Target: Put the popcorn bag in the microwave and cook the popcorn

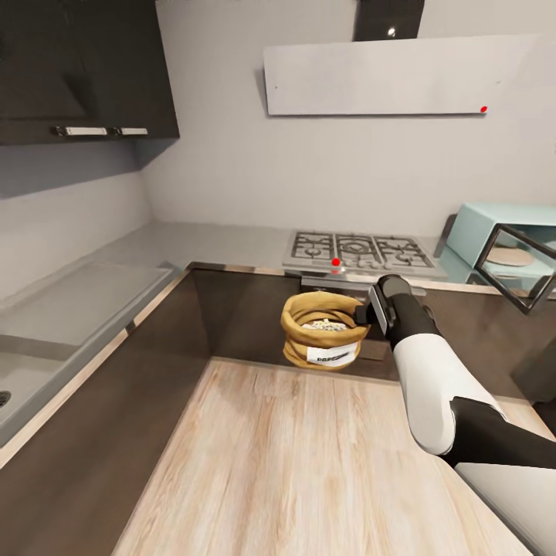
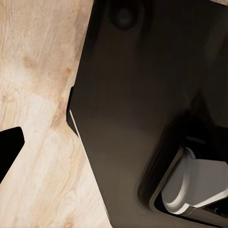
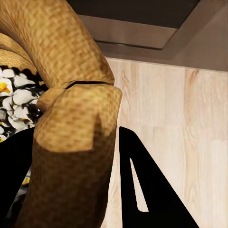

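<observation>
Even, soft, bright light fills the kitchen in the head view, with no single visible source and only faint shadows; the steel countertop (image 1: 116, 286) at left has a dull sheen. Straight edges stay straight but look stretched near the frame borders from wide-angle perspective. The left wrist view is dim and slightly soft, while the right wrist view shows the popcorn bag (image 3: 71, 118) close, coarse and pixelated.

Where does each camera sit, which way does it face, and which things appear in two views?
Head view: on the head, facing forward and down at the countertop and open microwave; right arm shows.
Left wrist view: facing down at wooden floor and dark robot body.
Right wrist view: along the right gripper, clamping the popcorn bag.
Shared: head and right wrist show bag, popcorn.
</observation>
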`<state>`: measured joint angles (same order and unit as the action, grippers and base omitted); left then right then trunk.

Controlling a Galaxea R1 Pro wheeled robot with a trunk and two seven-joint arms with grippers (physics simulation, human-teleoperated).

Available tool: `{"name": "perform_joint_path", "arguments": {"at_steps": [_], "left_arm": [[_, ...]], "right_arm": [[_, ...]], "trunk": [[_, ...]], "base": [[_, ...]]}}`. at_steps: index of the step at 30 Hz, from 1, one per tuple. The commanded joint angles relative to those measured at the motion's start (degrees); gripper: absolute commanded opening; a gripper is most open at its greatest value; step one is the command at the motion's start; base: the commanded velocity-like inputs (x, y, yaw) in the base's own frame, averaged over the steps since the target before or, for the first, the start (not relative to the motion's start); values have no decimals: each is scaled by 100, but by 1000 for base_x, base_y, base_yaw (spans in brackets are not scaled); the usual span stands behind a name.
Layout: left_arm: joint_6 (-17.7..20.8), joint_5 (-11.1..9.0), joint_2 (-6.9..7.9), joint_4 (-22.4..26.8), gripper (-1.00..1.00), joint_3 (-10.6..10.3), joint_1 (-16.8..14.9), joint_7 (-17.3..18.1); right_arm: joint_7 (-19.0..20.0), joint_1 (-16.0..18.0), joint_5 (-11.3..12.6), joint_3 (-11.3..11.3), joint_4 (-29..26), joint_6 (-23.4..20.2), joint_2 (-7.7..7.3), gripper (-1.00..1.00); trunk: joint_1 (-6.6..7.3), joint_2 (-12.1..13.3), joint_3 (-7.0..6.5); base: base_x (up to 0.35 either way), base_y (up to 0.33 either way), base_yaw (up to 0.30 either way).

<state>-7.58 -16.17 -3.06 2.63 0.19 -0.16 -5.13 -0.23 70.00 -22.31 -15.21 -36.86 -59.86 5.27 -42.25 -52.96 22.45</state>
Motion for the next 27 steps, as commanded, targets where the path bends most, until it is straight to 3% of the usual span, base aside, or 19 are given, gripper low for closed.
{"name": "perform_joint_path", "arguments": {"at_steps": [1,27], "left_arm": [[-16,-18,-2,1,100,-1,-2,-14],[-16,-18,-2,1,100,-1,-2,-14]], "right_arm": [[-3,5,-10,-32,-5,-14,8,-100],[-10,5,-27,-33,-5,-14,0,-100]], "trunk": [[-1,-4,-3],[-1,-4,-229]], "base": [[0,0,0],[0,0,-36]]}}
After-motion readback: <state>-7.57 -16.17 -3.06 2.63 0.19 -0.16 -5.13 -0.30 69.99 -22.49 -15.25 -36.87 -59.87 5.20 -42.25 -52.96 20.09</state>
